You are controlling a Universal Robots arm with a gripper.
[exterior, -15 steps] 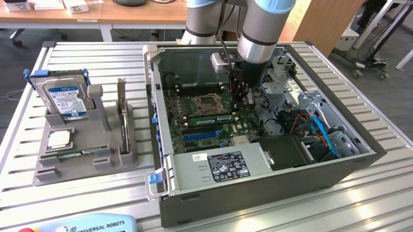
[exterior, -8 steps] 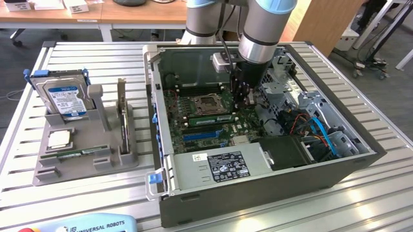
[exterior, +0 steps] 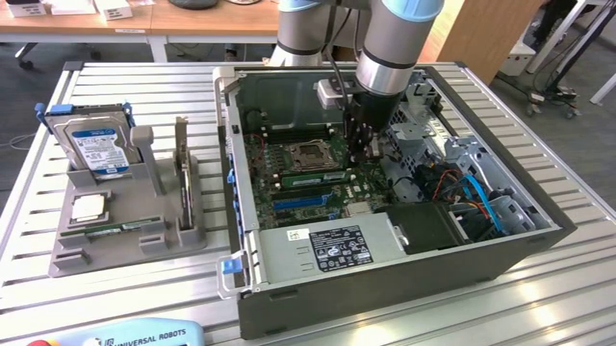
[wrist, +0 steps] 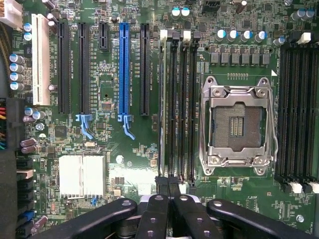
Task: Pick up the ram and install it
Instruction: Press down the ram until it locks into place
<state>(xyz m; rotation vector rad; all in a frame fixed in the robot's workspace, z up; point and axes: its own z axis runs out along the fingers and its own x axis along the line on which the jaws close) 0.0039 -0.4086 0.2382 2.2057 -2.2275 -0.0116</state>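
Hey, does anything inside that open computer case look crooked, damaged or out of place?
Nothing stands out. The ram runs straight along the memory slots beside the empty processor socket, not visibly tilted, with the shut gripper over its end.

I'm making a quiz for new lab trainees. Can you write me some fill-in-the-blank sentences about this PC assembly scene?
1. The gripper hangs over the memory slots with its fingers ____.
2. The processor socket has no chip in it, so it is ____.
3. One long expansion slot is coloured ____.
4. The hard drive stands in the grey holder, on the exterior view's ____ of the computer case.

Missing words: shut; empty; blue; left
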